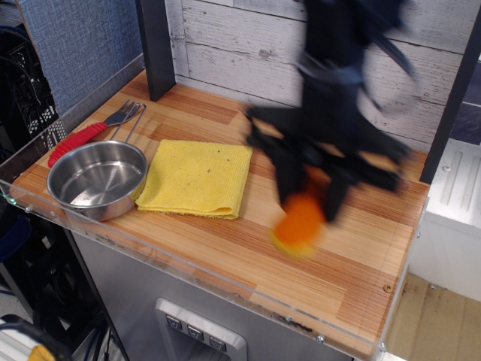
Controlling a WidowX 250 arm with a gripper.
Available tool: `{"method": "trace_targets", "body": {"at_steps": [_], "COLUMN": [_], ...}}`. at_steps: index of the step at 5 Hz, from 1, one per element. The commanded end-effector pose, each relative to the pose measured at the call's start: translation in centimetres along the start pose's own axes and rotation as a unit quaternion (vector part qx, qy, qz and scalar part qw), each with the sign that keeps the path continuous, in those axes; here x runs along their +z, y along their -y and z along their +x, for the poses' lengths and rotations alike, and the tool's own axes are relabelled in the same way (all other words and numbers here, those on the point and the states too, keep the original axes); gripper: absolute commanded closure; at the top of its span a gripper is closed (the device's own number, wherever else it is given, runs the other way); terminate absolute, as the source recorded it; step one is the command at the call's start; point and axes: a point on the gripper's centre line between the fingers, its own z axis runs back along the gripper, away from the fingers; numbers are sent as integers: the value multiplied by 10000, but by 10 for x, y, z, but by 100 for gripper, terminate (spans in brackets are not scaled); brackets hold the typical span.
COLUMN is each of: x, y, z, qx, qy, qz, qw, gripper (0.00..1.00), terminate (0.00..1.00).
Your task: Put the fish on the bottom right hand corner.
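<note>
The orange fish (299, 223) hangs between the fingers of my gripper (308, 203), which is shut on it and blurred by motion. It is held above the right half of the striped wood tabletop. The bottom right hand corner (376, 301), with its small screw (388, 288) and clear acrylic rim, lies to the right of the fish and nearer the camera.
A steel bowl (98, 179) stands at the front left, with a red-handled fork (90, 132) behind it. A yellow folded cloth (197, 177) lies beside the bowl. A dark post (154, 45) stands at the back left and a plank wall runs behind the table.
</note>
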Motion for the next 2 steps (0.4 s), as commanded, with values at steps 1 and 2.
{"method": "trace_targets", "body": {"at_steps": [1, 2], "x": [-37, -61], "y": [43, 36], "z": [11, 30], "qx": [964, 903], "qy": [59, -24], "qz": [-79, -187], "qw": [9953, 9957], "gripper": [100, 100], "terminate": [0, 0]}}
